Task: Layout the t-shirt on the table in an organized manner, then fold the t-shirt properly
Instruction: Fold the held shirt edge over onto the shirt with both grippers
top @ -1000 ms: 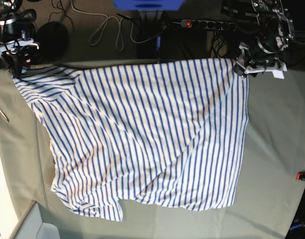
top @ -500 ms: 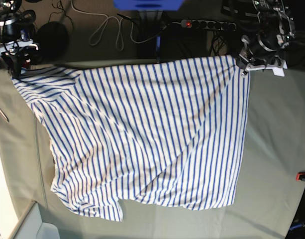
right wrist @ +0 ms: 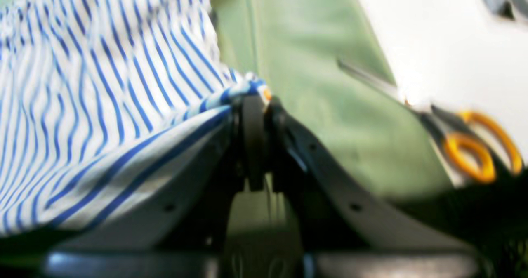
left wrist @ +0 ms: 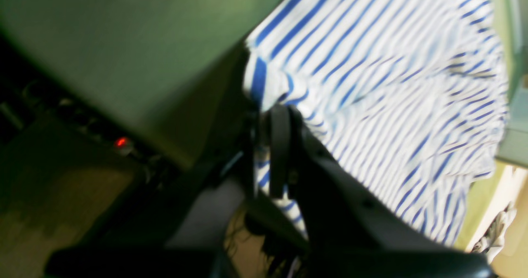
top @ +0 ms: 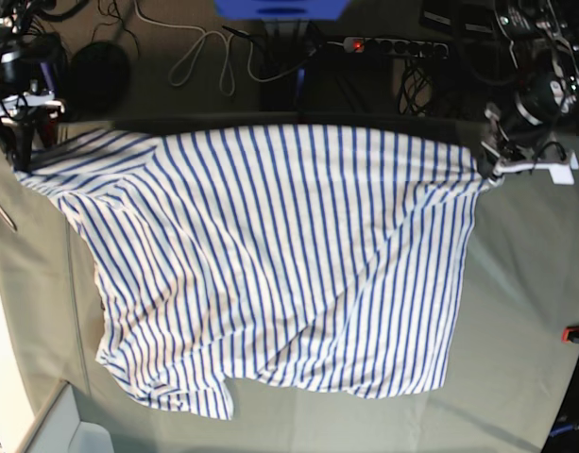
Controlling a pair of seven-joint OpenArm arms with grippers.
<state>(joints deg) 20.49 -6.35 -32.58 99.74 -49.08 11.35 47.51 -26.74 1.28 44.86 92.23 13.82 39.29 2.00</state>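
Striped soft cotton, the t-shirt (top: 270, 264) drapes rumpled over the grey-green tabletop (top: 525, 311); left gripper (top: 487, 168) at two o'clock and right gripper (top: 20, 146) at ten o'clock, jaws pinching its corners.

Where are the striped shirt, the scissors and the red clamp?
t-shirt (top: 270, 264), base view, middle of the striped cloth.
scissors (right wrist: 470, 156), right wrist view, nearer orange handle ring.
red clamp (top: 578, 332), base view, at the table's right edge.

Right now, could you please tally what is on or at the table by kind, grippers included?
t-shirt: 1
grippers: 2, left gripper and right gripper, each shut on the shirt
scissors: 1
red clamp: 1
Total: 5
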